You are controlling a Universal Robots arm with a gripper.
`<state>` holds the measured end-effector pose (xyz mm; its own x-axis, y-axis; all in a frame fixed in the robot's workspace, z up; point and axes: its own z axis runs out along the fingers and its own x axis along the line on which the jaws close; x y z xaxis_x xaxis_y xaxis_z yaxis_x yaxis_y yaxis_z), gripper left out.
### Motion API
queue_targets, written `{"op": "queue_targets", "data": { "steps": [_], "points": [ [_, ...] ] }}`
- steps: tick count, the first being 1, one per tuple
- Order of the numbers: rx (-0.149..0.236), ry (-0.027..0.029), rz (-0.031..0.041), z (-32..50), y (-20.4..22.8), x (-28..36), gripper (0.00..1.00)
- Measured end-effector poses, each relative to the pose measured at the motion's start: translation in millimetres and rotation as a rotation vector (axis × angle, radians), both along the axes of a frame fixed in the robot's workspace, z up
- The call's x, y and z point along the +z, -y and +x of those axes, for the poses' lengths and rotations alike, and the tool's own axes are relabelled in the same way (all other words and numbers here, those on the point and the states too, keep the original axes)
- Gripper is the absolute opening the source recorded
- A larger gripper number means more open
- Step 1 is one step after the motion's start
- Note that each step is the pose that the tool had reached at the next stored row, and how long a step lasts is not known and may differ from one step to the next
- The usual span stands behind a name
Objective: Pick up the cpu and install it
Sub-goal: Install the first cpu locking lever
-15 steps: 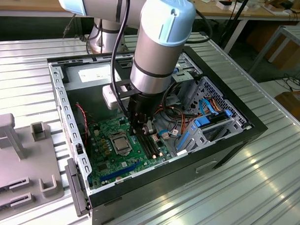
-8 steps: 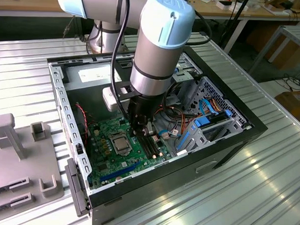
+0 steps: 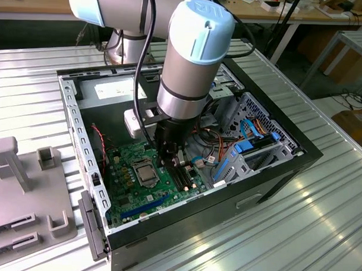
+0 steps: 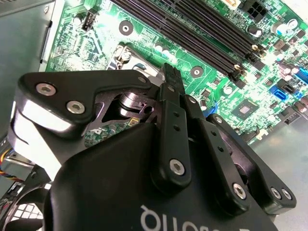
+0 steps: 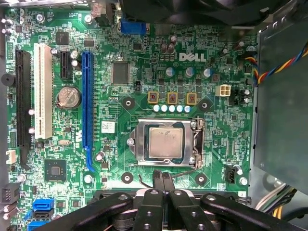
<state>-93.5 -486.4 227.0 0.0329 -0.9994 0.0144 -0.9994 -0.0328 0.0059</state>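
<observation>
Case (image 3: 275, 174), black and open-topped, lies on a ribbed metal table (image 3: 320, 223), with grey fixtures (image 3: 24, 189) on the table at the exterior view's left. The arm (image 3: 192, 64) reaches down into the case and hides much of the interior behind it in the exterior view. Board (image 5: 144, 86), green, covers part of the case floor; its far edges are cut off in both wrist views. A metal drive cage (image 3: 252, 132) with blue cables and loose wires stands at the exterior view's right of the arm, leaving little side room there. Long memory slots (image 4: 192, 33) run just beside the gripper (image 5: 162, 180). The socket frame (image 5: 166, 142) sits closed near the board's middle, with a thin lever wire along one edge. The cpu (image 5: 165, 143) lies flat inside the frame, its silver top visible. The gripper hangs above the board just beside the frame, fingers (image 5: 157, 179) pressed together with nothing between them, not touching the cpu.
</observation>
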Motion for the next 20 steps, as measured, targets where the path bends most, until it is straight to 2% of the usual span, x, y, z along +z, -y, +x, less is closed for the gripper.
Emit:
{"op": "queue_targets", "data": {
  "steps": [7,13,20],
  "points": [
    [0.0,0.0011,-0.0006,0.0,1.5,-3.9,0.11],
    [0.0,0.0022,-0.0004,0.0,2.2,-10.5,0.11],
    [0.0,0.0022,-0.0004,0.0,3.3,-14.1,0.11]
  ]
}}
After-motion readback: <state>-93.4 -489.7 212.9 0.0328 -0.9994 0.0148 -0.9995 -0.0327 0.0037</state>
